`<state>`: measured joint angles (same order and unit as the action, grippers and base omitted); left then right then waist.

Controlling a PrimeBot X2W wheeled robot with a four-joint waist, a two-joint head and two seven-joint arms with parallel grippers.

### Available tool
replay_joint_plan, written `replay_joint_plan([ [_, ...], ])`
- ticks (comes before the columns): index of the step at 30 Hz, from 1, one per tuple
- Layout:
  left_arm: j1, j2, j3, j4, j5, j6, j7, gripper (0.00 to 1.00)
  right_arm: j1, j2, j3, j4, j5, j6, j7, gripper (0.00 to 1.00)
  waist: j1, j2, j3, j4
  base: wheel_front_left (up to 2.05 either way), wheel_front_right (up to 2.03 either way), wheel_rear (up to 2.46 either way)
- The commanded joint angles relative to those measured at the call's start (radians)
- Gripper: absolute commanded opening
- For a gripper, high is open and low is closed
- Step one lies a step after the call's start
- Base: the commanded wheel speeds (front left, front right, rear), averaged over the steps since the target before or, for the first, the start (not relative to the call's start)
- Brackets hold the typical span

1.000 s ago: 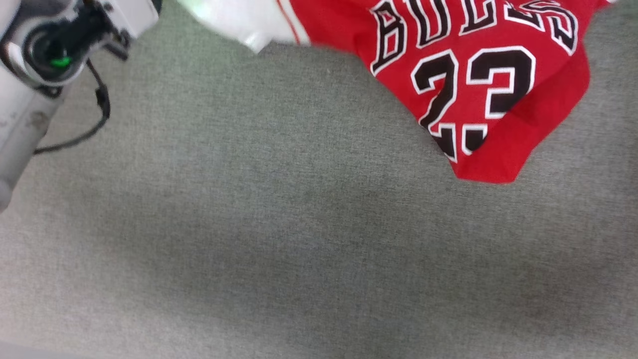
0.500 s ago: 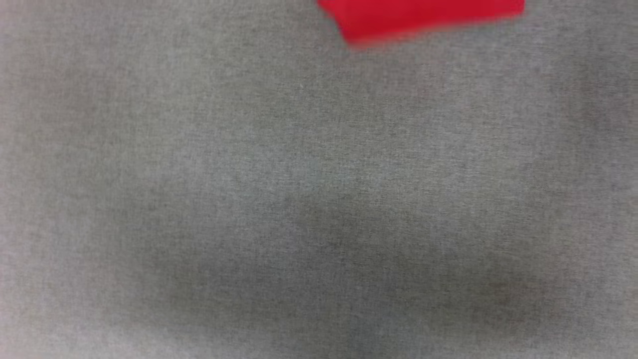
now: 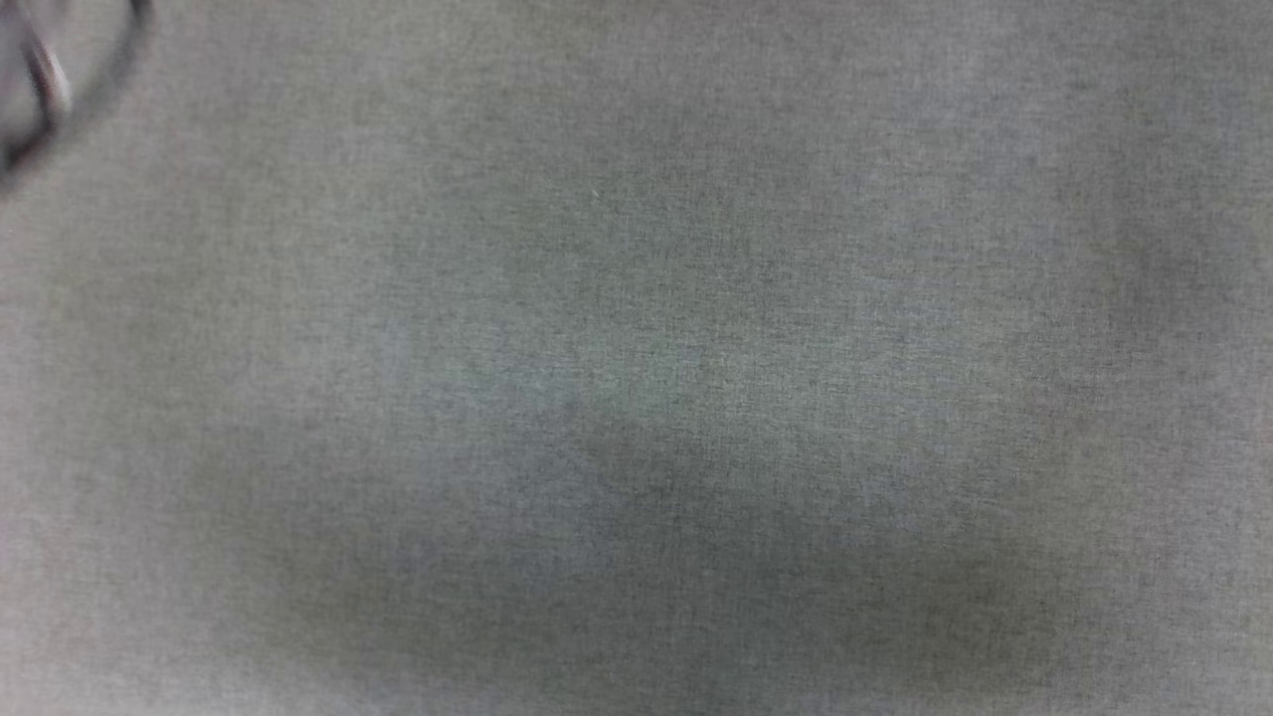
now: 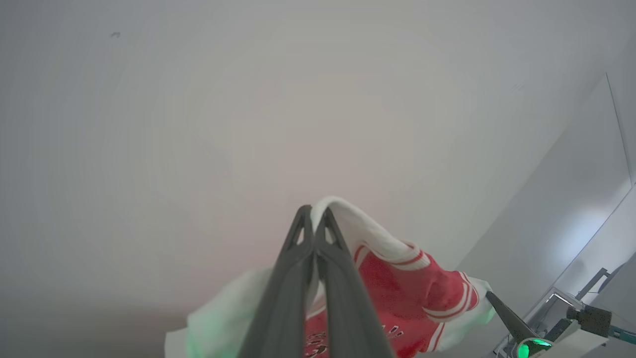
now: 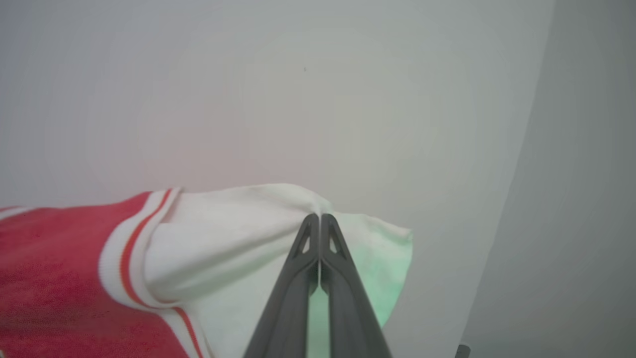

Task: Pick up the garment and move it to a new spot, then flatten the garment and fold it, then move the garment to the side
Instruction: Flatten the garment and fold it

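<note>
Lifted since a second ago: the garment (image 4: 397, 293), then draped at the upper right of the head view on the grey cloth surface (image 3: 636, 398), now hangs in the air between the two grippers. Left gripper (image 4: 314, 211): jaws pressed together at the tips on a fold of white sleeve. Right gripper (image 5: 320, 216): jaws likewise clamped on white sleeve fabric beside the red-and-white striped trim. A blurred dark loop (image 3: 121, 60) crosses the head view's upper left, possibly a cable.
</note>
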<state>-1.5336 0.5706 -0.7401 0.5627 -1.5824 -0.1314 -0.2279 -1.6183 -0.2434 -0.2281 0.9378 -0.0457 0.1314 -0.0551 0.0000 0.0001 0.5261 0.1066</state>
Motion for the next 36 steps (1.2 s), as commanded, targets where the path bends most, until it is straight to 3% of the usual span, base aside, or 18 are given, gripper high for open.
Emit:
replay_joint_plan([
  [1,0.064,0.016,-0.001,-0.035,-0.017,0.001,-0.001,0.00,0.053,-0.006,0.040,-0.010,0.041,-0.001,-0.007,0.00,0.0000,-0.0001,-0.010,0.001,0.00,0.00,0.00],
  [5,0.280,0.056,0.000,-0.201,-0.065,0.001,0.006,0.00,0.244,-0.044,0.181,-0.115,0.199,-0.001,0.013,0.00,0.0000,-0.0001,-0.036,0.005,0.00,0.00,0.00],
  [9,0.495,0.094,0.018,-0.351,-0.073,0.001,-0.009,0.00,0.494,-0.125,0.283,-0.333,0.381,-0.001,0.110,0.00,0.0000,-0.0001,-0.066,0.004,0.00,0.00,0.00],
  [15,0.781,0.157,0.026,-0.519,-0.053,0.001,-0.023,0.00,0.897,-0.233,0.230,-0.710,0.565,-0.001,0.336,0.00,0.0000,-0.0001,-0.117,0.000,0.00,0.00,0.00],
  [20,0.956,0.197,0.013,-0.583,-0.025,0.001,-0.028,0.00,1.206,-0.217,0.129,-0.984,0.616,-0.001,0.548,0.00,0.0000,-0.0001,-0.163,-0.005,0.00,0.00,0.00],
  [25,1.090,0.225,0.013,-0.627,-0.003,0.001,-0.033,0.00,1.455,-0.160,0.033,-1.193,0.642,-0.001,0.730,0.00,0.0000,-0.0001,-0.209,-0.011,0.00,0.00,0.00],
  [36,1.377,0.296,0.081,-0.737,0.014,0.001,-0.037,0.00,1.727,-0.059,-0.083,-1.379,0.692,-0.001,0.918,0.00,0.0000,-0.0001,-0.260,-0.033,0.00,0.00,0.00],
])
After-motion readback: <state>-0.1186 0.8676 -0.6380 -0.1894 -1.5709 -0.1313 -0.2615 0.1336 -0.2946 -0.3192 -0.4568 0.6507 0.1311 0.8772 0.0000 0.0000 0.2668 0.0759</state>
